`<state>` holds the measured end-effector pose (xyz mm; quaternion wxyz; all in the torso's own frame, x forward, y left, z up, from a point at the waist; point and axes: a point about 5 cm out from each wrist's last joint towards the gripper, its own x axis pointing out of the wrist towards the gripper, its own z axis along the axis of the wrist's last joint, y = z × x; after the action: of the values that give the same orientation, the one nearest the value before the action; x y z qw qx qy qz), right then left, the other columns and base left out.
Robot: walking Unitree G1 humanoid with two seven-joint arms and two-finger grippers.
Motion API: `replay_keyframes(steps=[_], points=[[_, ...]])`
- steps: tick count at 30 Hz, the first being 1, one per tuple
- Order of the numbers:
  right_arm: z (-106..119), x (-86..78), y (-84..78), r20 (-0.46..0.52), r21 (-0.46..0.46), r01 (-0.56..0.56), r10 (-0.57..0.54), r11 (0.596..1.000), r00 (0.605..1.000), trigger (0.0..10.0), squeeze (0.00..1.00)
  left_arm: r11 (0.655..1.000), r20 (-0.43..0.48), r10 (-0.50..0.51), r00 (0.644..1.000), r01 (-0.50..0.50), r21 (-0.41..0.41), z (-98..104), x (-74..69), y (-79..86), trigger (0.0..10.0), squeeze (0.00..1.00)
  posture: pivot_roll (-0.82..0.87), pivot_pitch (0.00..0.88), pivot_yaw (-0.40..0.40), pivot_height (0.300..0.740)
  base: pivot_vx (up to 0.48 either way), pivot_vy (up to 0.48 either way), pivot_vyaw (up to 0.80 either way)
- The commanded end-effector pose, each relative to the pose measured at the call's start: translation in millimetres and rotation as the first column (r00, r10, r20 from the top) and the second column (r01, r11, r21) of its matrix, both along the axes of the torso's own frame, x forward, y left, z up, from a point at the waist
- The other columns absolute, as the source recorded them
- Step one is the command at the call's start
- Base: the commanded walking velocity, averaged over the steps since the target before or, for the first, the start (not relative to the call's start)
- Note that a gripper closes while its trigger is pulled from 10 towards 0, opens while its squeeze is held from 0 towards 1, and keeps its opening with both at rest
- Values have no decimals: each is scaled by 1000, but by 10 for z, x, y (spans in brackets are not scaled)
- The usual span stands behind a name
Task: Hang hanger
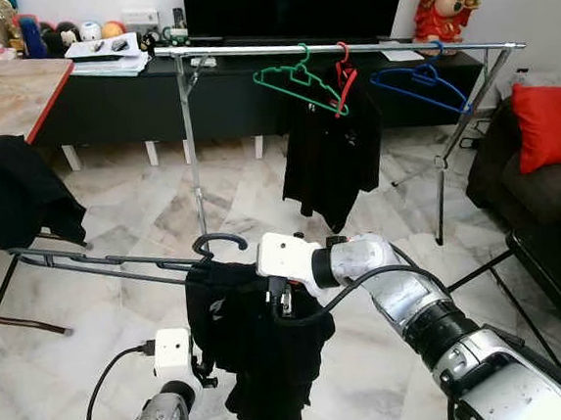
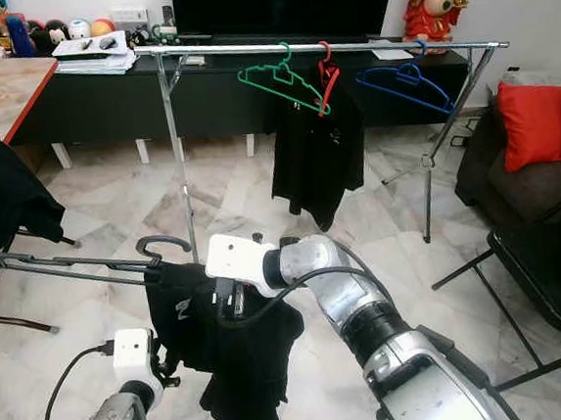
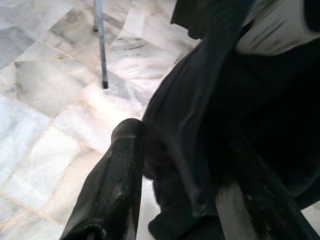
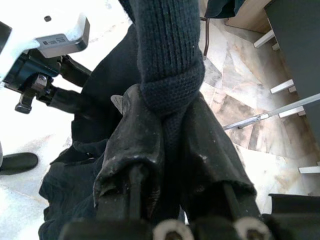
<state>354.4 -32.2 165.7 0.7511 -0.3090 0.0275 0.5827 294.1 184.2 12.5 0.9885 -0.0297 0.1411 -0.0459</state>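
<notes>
Right hand point(image 4: 167, 150): clamped on the garment point(image 1: 259, 354) of my hanger point(image 1: 219, 241).
Left hand point(image 3: 175, 200): fingers spread around cloth below.
Rail point(image 1: 345, 47): ahead, higher, running crosswise; right arm nearer.

Head views: evenly lit by soft, diffuse indoor light; focus is sharp throughout. The marble floor point(image 1: 143, 212) shows pale sheen patches around the rail point(image 1: 345, 47) legs, with only faint shadows beneath the rail. The dark garment point(image 1: 258, 349) in front of the rail loses fold detail. Left wrist view: dim and soft, with near fabric out of focus. Right wrist view: knit weave crisp, the white housing point(image 4: 45, 30) beside the cloth overexposed.
</notes>
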Motion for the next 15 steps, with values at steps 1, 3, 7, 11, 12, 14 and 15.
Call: replay_keyframes(steps=[1,3,7,11,12,14,15], points=[[112,1,24,39,22,-23,22,999,999,0,0,999,-18,-12,1000,12,-30,-39,-20,-66,10000,0,56,74,-144,740,0,0,0],[114,-6,35,39,24,-27,26,999,999,0,0,999,-21,-29,999,28,-35,-47,-24,-102,10000,0,55,71,-144,740,0,0,0],[114,-14,42,39,25,-32,31,999,999,0,0,998,-25,-53,998,52,-39,-53,-24,-151,10000,0,55,69,-144,740,0,0,0],[128,-15,51,42,28,-35,34,999,999,0,0,999,-39,-43,998,42,-24,-62,-21,-145,7922,0,53,66,-143,740,0,0,0],[134,-14,53,43,29,-35,34,999,999,0,0,999,-48,-39,998,39,-10,-68,-20,-136,2039,0,53,66,-143,740,0,0,0],[140,-12,55,44,31,-34,33,999,999,0,0,999,-56,-40,998,40,5,-72,-20,-129,0,0,56,64,-147,740,0,0,0],[140,-12,55,44,31,-34,33,999,999,0,0,999,-55,-42,998,42,4,-72,-20,-130,0,0,56,64,-147,740,0,0,0]])
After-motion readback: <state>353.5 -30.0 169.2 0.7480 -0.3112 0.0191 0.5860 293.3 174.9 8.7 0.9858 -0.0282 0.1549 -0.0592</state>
